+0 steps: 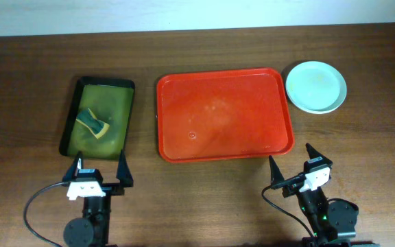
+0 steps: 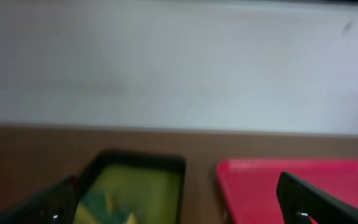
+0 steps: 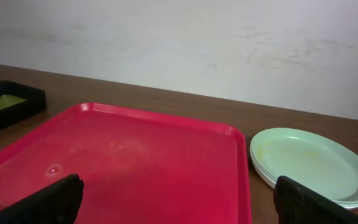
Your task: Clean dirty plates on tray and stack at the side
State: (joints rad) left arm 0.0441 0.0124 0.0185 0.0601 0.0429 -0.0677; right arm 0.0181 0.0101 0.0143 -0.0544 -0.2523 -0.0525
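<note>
At the near edge of the brown wooden table (image 1: 33, 82), my left claw (image 1: 100, 159) and right claw (image 1: 290, 152) both gape, fingers apart, gripping nothing. Beyond them lies a large red rectangular plastic tray (image 1: 225, 113). Just beside its far right corner, round pale mint-green plates (image 1: 315, 86) sit stacked on the table.

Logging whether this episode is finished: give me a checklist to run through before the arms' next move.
1. Red tray holds no plates: ok.
2. Plates stacked beside the tray's right end: ok.
3. Top plate clean: cannot tell; it shows a faint yellowish tint in the right wrist view.
4. Left gripper jaws apart, holding nothing: ok.
5. Right gripper jaws apart, holding nothing: ok.
6. Sponge lying in the dark tray: ok.
</note>
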